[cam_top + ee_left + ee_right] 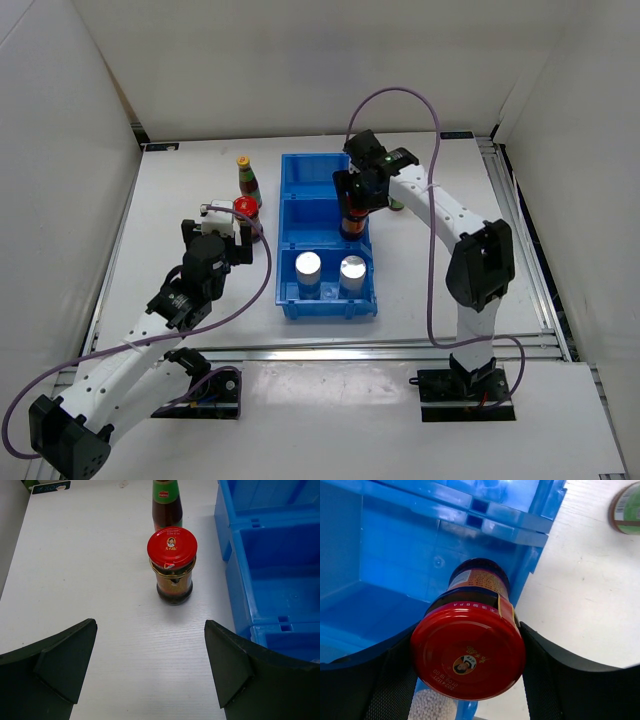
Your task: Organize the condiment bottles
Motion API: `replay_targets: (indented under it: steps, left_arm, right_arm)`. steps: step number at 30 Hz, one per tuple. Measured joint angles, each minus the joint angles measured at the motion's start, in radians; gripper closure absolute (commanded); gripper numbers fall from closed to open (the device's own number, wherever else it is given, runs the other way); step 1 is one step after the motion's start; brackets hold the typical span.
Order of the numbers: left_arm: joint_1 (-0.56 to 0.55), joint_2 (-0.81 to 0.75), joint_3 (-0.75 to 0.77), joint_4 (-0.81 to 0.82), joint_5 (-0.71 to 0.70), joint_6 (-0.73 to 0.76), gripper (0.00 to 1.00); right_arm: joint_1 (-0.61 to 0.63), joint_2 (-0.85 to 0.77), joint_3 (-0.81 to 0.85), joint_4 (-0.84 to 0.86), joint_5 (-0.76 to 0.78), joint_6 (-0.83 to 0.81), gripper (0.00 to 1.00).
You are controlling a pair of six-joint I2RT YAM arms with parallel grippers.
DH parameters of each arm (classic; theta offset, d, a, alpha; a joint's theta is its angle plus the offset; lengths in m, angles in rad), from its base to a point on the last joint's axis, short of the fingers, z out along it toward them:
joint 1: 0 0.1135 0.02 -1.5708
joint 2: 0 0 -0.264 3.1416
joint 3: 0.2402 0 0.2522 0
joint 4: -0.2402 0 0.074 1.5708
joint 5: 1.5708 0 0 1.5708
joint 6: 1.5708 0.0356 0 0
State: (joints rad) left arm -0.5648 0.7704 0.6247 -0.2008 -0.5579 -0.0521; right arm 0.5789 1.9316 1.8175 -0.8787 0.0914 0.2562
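Squat dark glass jar with red metal lid [468, 655], grasped around the lid by the right fingers [560, 680], at the blue plastic bin's [395, 555] middle compartment. Probably heavy, rigid, slippery, breakable; hold below the lid. Left fingers [60, 665] released, empty.

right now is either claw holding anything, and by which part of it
The right claw grips a squat dark jar by the sides of its red lid; the left claw is open, holding nothing.
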Motion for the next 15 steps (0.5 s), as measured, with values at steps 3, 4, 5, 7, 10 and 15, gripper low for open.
replay_targets:
  steps: [3, 4, 5, 7, 10, 15]
  left_arm:
    - [0.0, 0.0, 0.0, 0.0, 0.0, 0.0, 0.01]
    - [0.0, 0.0, 0.0, 0.0, 0.0, 0.0, 0.01]
    - [0.0, 0.0, 0.0, 0.0, 0.0, 0.0, 0.01]
    - [0.0, 0.0, 0.0, 0.0, 0.0, 0.0, 0.01]
    - [0.0, 0.0, 0.0, 0.0, 0.0, 0.0, 0.01]
    - [0.0, 0.0, 0.0, 0.0, 0.0, 0.0, 0.01]
  right_arm:
    - [0.0, 0.026, 0.0, 0.018, -0.011, 0.0, 0.72]
    - [0.0, 0.039, 0.0, 0.025, -0.014, 0.0, 0.7]
    - [0.0, 0.052, 0.0, 0.031, -0.018, 0.0, 0.69]
    - [0.002, 0.079, 0.0, 0.039, -0.022, -0.001, 0.69]
    - [0.005, 0.101, 0.001, 0.046, -0.023, -0.003, 0.6]
    - [0.013, 0.103, 0.002, 0.064, -0.028, -0.002, 0.15]
